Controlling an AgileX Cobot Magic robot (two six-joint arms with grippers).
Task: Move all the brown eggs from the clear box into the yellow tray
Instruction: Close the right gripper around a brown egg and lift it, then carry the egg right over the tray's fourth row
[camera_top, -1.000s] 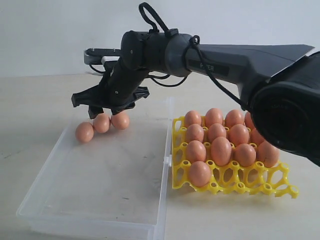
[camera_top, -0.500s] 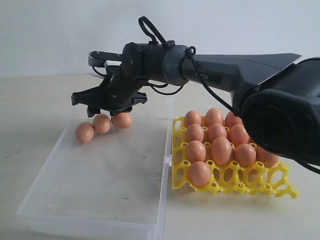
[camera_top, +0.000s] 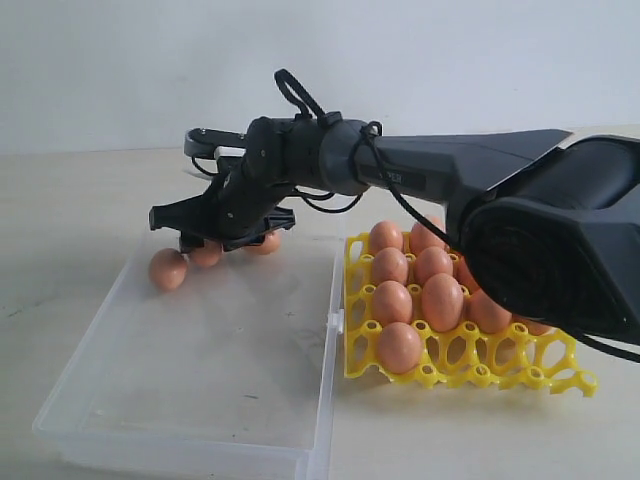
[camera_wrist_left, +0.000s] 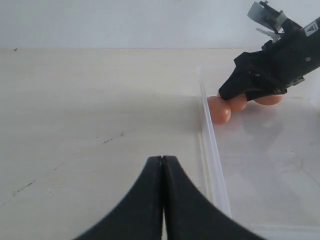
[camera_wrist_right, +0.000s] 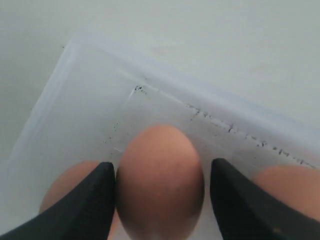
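The middle egg (camera_wrist_right: 160, 190) of three, at the left of the exterior frame in the clear box (camera_top: 120, 290), is straddled by the right gripper's (camera_top: 215, 240) spread jaws; gentle, centred closing is advised. The left gripper (camera_wrist_left: 162, 162) is clenched.

Clear box (camera_top: 220, 370): three brown eggs (camera_top: 167, 269) (rest: yellow tray (camera_top: 500, 368)).

A pale beige table (camera_top: 70, 190) fills the lower part of the exterior view, its top matte and faintly grained. Behind it stands a plain whitish wall (camera_top: 110, 70), which meets the table along a straight line. In the left wrist view the tabletop carries a few small dark marks: a short scuff (camera_wrist_left: 107, 141), a fainter scratch (camera_wrist_left: 22, 186) and a tiny speck (camera_wrist_left: 15, 49) near the wall's foot.
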